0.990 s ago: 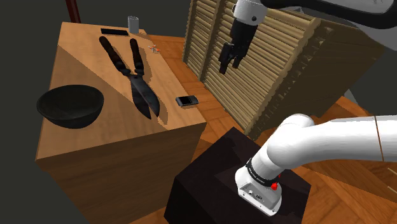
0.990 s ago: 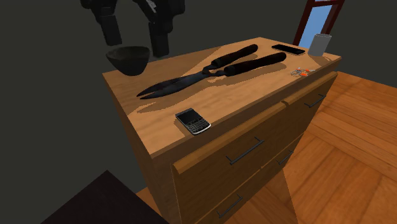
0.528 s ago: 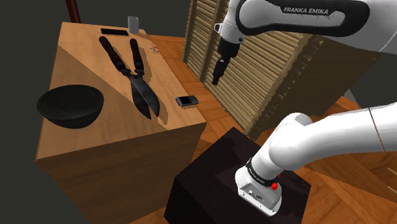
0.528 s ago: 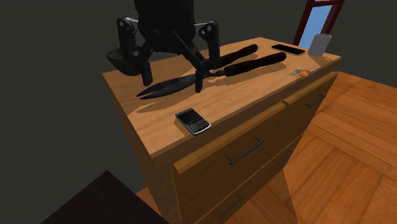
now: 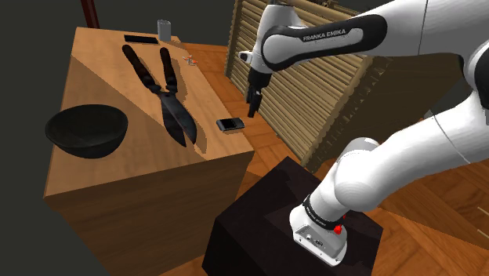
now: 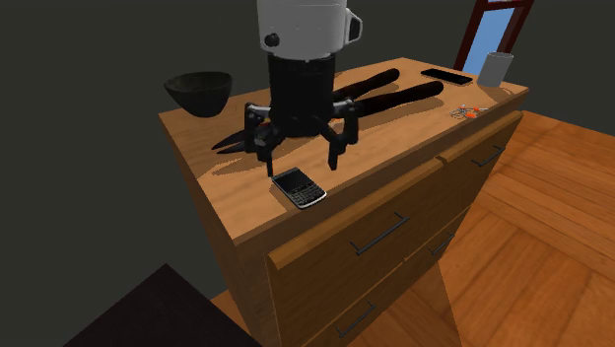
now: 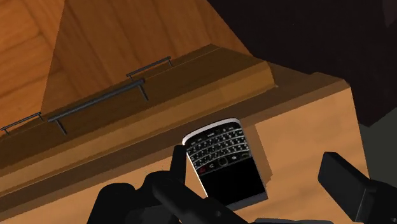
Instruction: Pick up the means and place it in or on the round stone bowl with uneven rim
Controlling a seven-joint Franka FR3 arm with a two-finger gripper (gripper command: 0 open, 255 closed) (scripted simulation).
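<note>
Tool (image 6: 300, 163) spread wide above dresser top (image 6: 394, 128) — keypad phone (image 6: 299, 187) just beneath it, not gripped

Shears (image 6: 404, 95): in the second exterior view the gripper (image 6: 301, 158) covers the pivot and most of the blades; the tips show at its 9 o'clock.
Keypad phone (image 7: 222, 159): in the wrist view one finger (image 7: 178, 172) overlaps a long edge; the key legends are too small to read.
Arm (image 5: 439, 47): runs off the shoulder view at 3 o'clock.
Keys (image 6: 467, 111): too small to count.
Slatted screen (image 5: 313, 110): partly behind the arm; top cut off at 12 o'clock.
Dresser (image 6: 394, 266): front cut off at 6 o'clock in the second exterior view.
Red-brown frame (image 6: 471, 32): cut off at 1 o'clock.
</note>
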